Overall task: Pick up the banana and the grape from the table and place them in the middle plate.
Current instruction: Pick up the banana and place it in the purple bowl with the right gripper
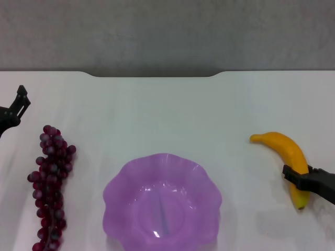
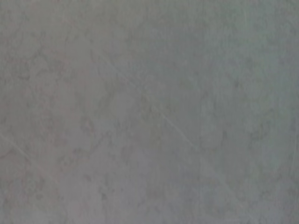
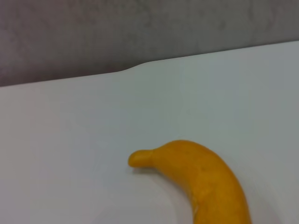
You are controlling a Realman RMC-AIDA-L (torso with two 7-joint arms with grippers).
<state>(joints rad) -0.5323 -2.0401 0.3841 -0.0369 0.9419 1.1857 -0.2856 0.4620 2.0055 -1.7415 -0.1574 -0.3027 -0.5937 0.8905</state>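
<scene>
Head view shows a large plain white tabletop with a grey wall behind it. Near the front edge, in the middle, sits a translucent light purple plastic plate with a wavy, flower-like rim; nothing lies in it.

To the robot's left of the plate, apart from it, a long bunch of small dark red-purple grapes lies on the table, running from mid-depth toward the near edge. The left gripper shows as a dark shape at the left border, beyond the far end of the bunch and clear of it; whether its claw is spread or pressed together cannot be told. The left wrist view shows only a mottled grey surface.

On the robot's right, well apart from the plate, a curved, smooth yellow-orange banana lies on the table. The right gripper reaches in from the right border and its dark finger crosses the banana's nearer part; whether it pinches the fruit cannot be told. Right wrist view shows the banana close up, resting on the white surface, with the table's far edge and the grey wall beyond.
</scene>
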